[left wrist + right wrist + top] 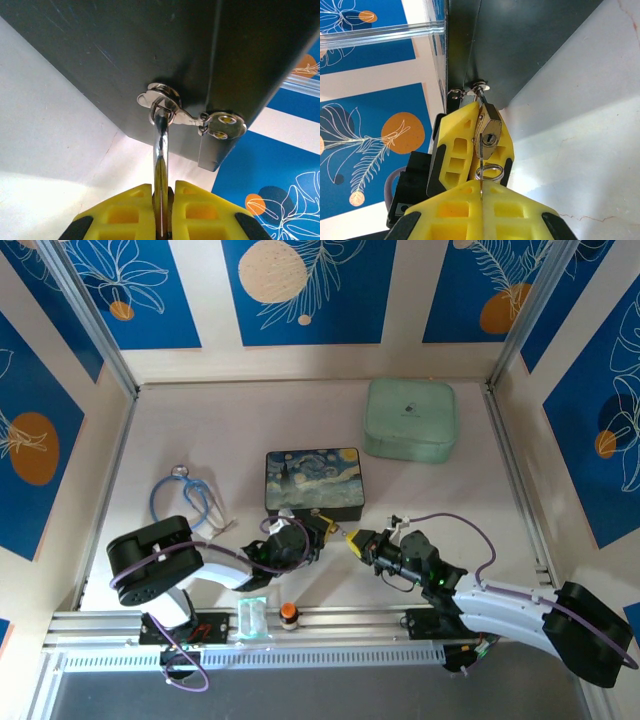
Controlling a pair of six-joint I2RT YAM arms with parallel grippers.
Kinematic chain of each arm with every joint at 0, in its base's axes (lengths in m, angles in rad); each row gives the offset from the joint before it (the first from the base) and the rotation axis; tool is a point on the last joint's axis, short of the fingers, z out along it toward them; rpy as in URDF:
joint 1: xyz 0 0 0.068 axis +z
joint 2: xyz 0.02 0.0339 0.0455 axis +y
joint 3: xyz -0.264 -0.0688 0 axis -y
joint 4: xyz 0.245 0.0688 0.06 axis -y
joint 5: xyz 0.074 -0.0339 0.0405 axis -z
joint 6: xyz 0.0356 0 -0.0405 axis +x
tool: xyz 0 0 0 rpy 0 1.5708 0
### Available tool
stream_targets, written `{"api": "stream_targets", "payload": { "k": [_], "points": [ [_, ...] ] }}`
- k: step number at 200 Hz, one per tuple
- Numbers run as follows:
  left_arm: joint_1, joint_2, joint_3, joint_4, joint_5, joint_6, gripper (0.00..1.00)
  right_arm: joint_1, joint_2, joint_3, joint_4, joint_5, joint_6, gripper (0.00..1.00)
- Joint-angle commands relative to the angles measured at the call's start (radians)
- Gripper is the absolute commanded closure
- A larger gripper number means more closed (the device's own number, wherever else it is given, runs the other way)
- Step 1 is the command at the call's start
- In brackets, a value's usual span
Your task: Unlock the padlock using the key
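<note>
Your left gripper (161,195) pinches the padlock (489,131); your right gripper (481,192) pinches the key (481,162) at the keyhole (490,139). By my judgement, inserting the key, turning and release are left to do.

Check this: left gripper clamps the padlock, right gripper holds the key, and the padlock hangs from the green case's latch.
Not the green case: the left wrist view shows the padlock hooked through the latch of the dark box. The left gripper does clamp the padlock and the right gripper holds the key.
</note>
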Motion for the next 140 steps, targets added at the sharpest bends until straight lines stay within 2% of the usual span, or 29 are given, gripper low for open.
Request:
{"api": "stream_targets", "payload": {
  "k": [1,88,140],
  "points": [
    [0.001,0.015,0.029,0.106,-0.015,-0.001,1.00,-0.007,0.004,0.011,-0.011,-0.034,-0.017,1.00],
    [-0.001,0.012,0.031,0.110,0.002,-0.017,1.00,-0.010,0.042,-0.002,0.059,-0.029,-0.010,1.00],
    [-0.004,0.001,0.027,0.075,-0.011,-0.015,1.00,0.016,-0.055,-0.008,-0.052,0.034,-0.017,1.00]
  ]
}}
